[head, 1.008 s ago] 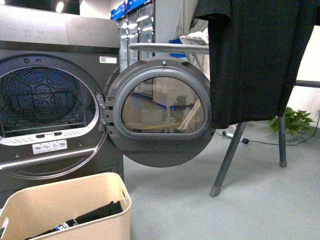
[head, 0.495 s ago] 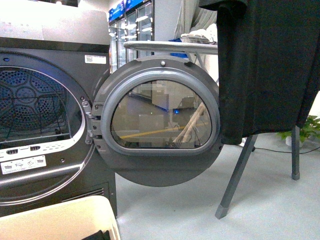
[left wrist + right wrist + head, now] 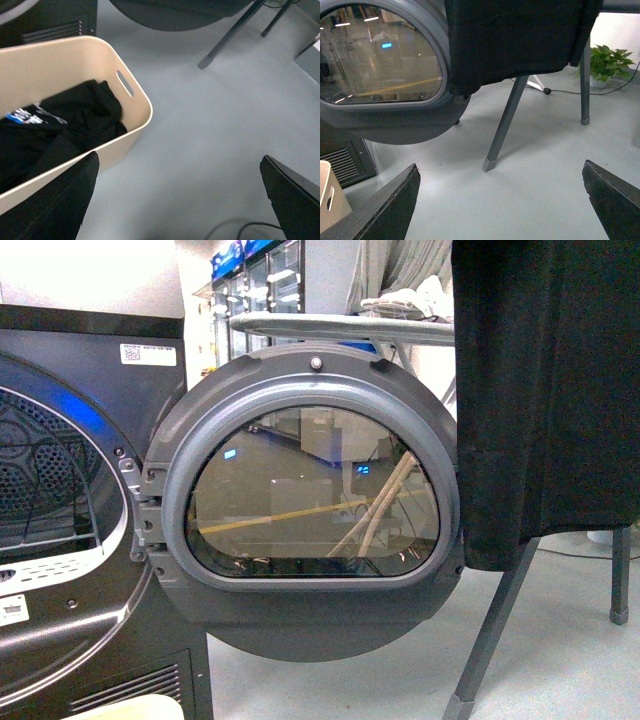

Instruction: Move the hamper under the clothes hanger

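While the jaws of the left gripper (image 3: 178,159) and the right gripper (image 3: 500,166) both stand spread wide with nothing between them, the hamper (image 3: 136,131) sits on the floor just beside the left one, with black clothes (image 3: 75,115) heaped inside. It is in front of the dryer (image 3: 90,390) and well apart from the clothes hanger (image 3: 504,122), whose angled leg stands beyond the open dryer door (image 3: 310,510). Over the last second the front view has closed in on that door, and the hamper has shrunk from a broad shape at the bottom edge to a thin beige sliver. This suggests the robot has advanced rather than shifted the bin, so the whole move toward the hung black garment (image 3: 550,390) probably remains.
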